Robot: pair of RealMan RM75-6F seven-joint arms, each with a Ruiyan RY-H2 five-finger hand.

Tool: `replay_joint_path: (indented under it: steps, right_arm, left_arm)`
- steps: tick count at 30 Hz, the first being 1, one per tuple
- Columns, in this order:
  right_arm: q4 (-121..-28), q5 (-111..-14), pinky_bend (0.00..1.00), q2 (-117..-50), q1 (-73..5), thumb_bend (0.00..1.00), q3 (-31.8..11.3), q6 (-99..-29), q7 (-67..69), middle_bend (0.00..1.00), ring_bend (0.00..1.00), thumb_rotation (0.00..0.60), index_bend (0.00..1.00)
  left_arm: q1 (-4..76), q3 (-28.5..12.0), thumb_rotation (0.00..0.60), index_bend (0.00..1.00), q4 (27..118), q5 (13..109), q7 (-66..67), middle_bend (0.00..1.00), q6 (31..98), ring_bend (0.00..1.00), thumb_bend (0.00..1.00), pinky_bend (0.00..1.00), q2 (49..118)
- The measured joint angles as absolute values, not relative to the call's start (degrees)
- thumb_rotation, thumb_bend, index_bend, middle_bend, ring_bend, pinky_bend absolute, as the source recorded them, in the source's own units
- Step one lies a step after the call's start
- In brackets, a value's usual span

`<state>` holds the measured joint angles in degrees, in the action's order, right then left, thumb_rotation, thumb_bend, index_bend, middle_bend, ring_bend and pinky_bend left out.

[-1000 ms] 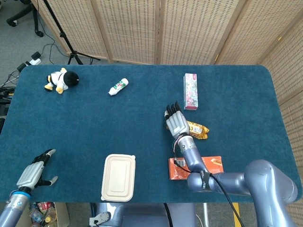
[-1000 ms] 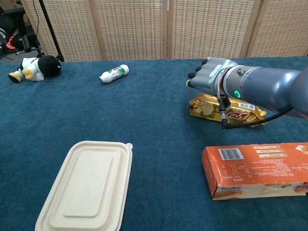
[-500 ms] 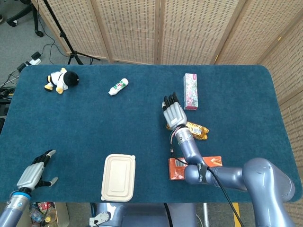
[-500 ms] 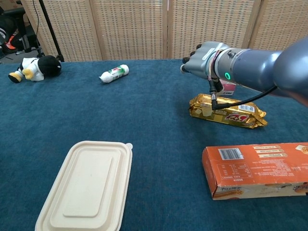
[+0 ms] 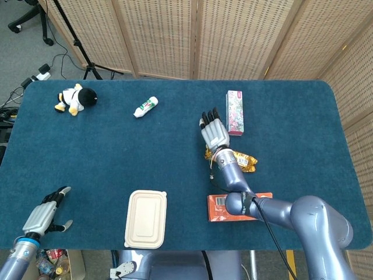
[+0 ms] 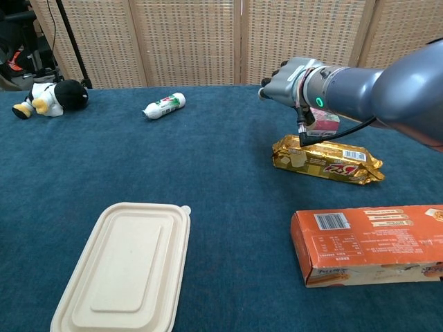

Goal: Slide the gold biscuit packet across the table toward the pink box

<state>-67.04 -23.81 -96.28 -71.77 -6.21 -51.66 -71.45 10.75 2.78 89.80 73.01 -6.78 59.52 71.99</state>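
- Our right hand (image 5: 213,132) hovers above the gold packet (image 6: 326,158), fingers spread, holding nothing; left hand (image 5: 42,215) idle, fingers apart.
- Packet lies near the pink box (image 5: 235,112), not touching.
- Risk: a push off-centre spins the packet.

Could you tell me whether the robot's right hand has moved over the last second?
Yes. The right hand has moved away from the gold biscuit packet, toward the far table edge, and is now level with the pink box.

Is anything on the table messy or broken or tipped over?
Nothing looks broken or spilled. The toy penguin is lying on its side, and the small bottle lies flat too, at a slant. The gold biscuit packet is crinkly but closed. The right hand floats above it, holding nothing.
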Motion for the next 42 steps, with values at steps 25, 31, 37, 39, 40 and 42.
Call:
replay_joint_path:
  steps: [25, 31, 37, 39, 40, 42]
  right_arm:
    - [-61.55, -27.36, 0.01, -99.29, -70.86, 0.26, -5.89, -48.89, -66.56, 0.0, 0.0, 0.6, 0.09]
    - [-62.4, -27.52, 0.02, -98.72, -70.67, 0.24, -5.82, -48.51, -66.44, 0.0, 0.0, 0.6, 0.09]
    - [-65.83, -26.85, 0.02, -97.01, -70.45, 0.23, -5.4, -49.08, -67.2, 0.0, 0.0, 0.6, 0.09]
    - [-67.45, -26.41, 0.02, -96.27, -70.37, 0.23, -5.18, -49.49, -67.62, 0.0, 0.0, 0.6, 0.09]
    - [-68.25, -26.19, 0.03, -95.94, -70.33, 0.23, -5.1, -49.71, -67.76, 0.0, 0.0, 0.6, 0.09]
    - [-70.25, -25.7, 0.03, -95.12, -70.22, 0.23, -4.87, -50.37, -68.13, 0.0, 0.0, 0.6, 0.09]
  left_arm:
    - [10.65, 2.93, 0.6, 0.0, 89.75, 73.49, -7.17, 0.0, 59.72, 0.0, 0.3, 0.0, 72.07]
    - [10.79, 2.88, 0.6, 0.0, 89.8, 73.13, -7.38, 0.0, 59.21, 0.0, 0.3, 0.0, 72.04]
    - [10.84, 2.86, 0.6, 0.0, 89.92, 73.18, -8.09, 0.0, 58.98, 0.0, 0.3, 0.0, 71.89]
    - [10.85, 2.85, 0.6, 0.0, 89.97, 73.21, -8.28, 0.0, 58.95, 0.0, 0.3, 0.0, 71.85]
    - [10.87, 2.84, 0.6, 0.0, 90.0, 73.24, -8.41, 0.0, 58.9, 0.0, 0.3, 0.0, 71.82]
    - [10.87, 2.85, 0.6, 0.0, 90.01, 73.36, -8.55, 0.0, 58.9, 0.0, 0.3, 0.0, 71.79]
